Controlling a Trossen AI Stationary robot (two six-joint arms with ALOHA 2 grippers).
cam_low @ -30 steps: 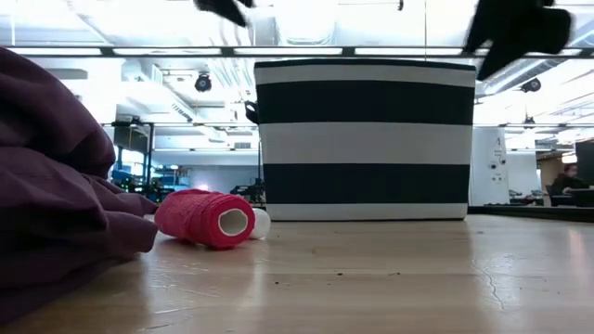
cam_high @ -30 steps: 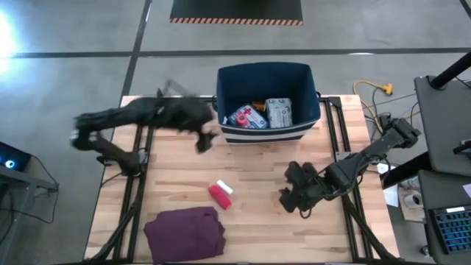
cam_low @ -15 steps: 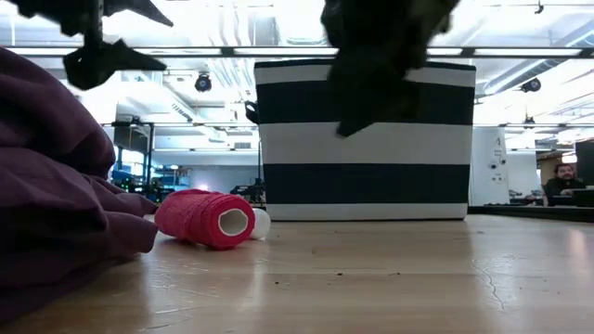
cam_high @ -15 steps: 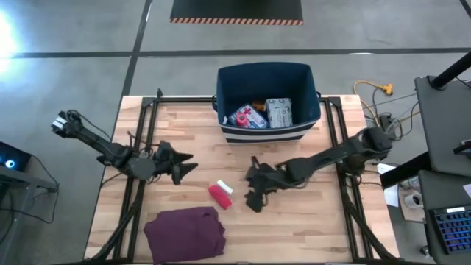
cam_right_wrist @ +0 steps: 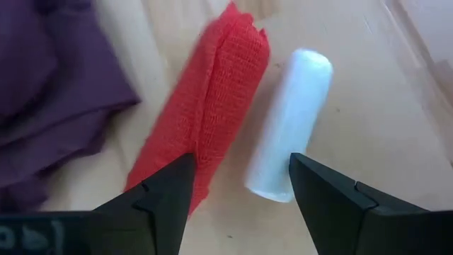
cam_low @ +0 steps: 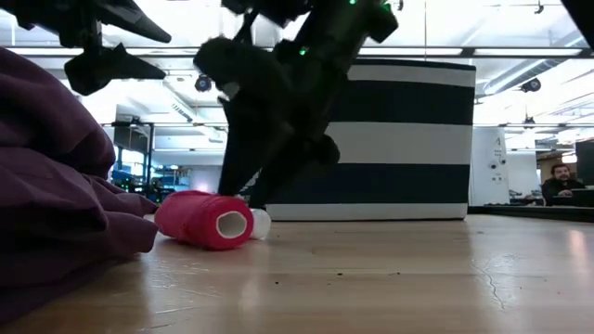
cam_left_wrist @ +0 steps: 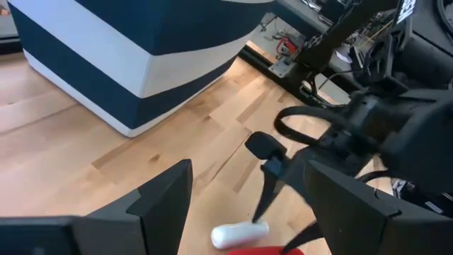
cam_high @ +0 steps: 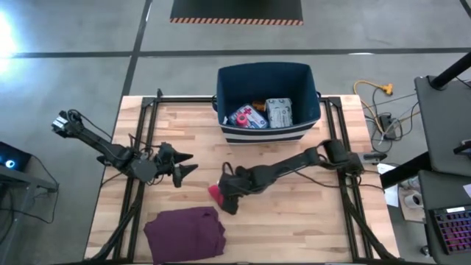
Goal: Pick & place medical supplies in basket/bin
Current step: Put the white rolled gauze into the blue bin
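Red tape roll (cam_right_wrist: 205, 127) and small white roll (cam_right_wrist: 289, 127) side by side on table (cam_high: 294, 213), near striped bin (cam_high: 266, 125). Right gripper (cam_right_wrist: 241, 188) above them, jaws apart, empty. Probably light, soft, squashable; best pinched across its middle.

Red crepe tape roll (cam_high: 215, 193) & small white plastic roll (cam_right_wrist: 289, 145) side by side, mid-table; navy fabric bin (cam_high: 266, 134) behind; folded maroon cloth (cam_high: 184, 232) in front.
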